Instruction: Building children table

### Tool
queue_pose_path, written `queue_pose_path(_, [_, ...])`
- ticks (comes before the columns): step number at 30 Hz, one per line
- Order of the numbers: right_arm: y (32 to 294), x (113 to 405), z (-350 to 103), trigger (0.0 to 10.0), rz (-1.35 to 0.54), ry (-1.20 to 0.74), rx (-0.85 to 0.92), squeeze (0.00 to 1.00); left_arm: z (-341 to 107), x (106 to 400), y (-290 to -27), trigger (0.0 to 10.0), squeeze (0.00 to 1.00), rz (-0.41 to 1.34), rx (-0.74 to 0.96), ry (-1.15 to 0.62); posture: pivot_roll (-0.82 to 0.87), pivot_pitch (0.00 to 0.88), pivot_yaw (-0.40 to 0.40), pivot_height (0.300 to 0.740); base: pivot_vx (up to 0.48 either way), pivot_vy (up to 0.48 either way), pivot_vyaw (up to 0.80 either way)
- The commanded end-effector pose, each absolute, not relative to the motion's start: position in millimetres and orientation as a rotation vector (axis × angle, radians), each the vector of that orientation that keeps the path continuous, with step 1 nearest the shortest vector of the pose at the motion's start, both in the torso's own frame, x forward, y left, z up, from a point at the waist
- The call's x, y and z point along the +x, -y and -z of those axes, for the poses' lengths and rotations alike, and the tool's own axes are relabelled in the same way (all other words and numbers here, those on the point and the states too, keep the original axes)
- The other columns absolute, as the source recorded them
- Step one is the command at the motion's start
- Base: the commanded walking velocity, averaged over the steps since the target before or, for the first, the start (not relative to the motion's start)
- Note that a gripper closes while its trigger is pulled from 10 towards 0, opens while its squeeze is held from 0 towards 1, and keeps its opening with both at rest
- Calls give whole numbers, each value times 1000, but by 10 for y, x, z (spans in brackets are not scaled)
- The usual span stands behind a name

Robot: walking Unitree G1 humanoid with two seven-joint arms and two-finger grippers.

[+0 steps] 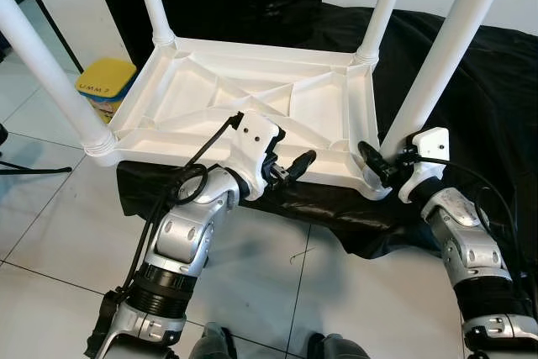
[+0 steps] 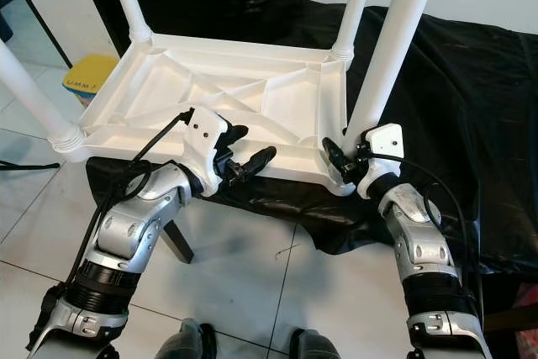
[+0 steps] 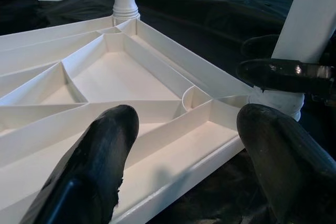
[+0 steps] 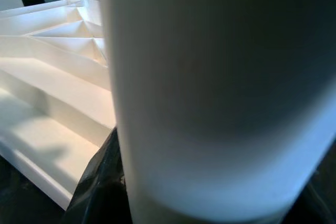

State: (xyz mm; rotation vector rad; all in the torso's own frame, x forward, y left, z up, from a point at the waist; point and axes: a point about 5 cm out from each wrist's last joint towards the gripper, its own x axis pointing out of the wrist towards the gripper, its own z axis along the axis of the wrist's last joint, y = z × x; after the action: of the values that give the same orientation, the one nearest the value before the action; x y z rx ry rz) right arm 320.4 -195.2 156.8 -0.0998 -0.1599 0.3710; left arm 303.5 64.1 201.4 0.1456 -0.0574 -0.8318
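Upside-down white table (image 1: 252, 98), right tool (image 1: 378, 160) at near leg (image 1: 437, 65), left tool (image 1: 290, 170) released beside rim.

White tiled floor (image 1: 50, 233), black cloth (image 1: 496, 98), white wall (image 1: 76, 6)

all four round white plastic legs (image 1: 441, 48) of the upturned white ribbed plastic tabletop (image 1: 244, 102) are cut off by the top or left edge. in the right wrist view the near right leg (image 4: 220, 93) is a blur hiding the right gripper's black fingers, whose spread cannot be told. the yellow tub (image 1: 105, 83) beside the tabletop carries lettering too small to read.
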Motion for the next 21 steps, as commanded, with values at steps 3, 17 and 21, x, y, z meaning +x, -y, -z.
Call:
queue_pose_path(3, [1947, 3154, -1362, 7922, -292, 77, -79, 0, -1981, 2990, -612, 10000, 0, 829, 141, 61, 0, 132, -39, 740, 0, 0, 0])
queue_pose_path(17, [1639, 2998, -1205, 10000, 103, 59, 66, 0, -1872, 2985, -675, 10000, 0, 772, 99, 10, 8, 143, -66, 740, 0, 0, 0])
queue_pose_path(21, [1484, 3007, -1286, 10000, 154, 99, 87, 0, -1877, 3022, -674, 10000, 0, 799, 64, -11, 18, 125, -43, 740, 0, 0, 0])
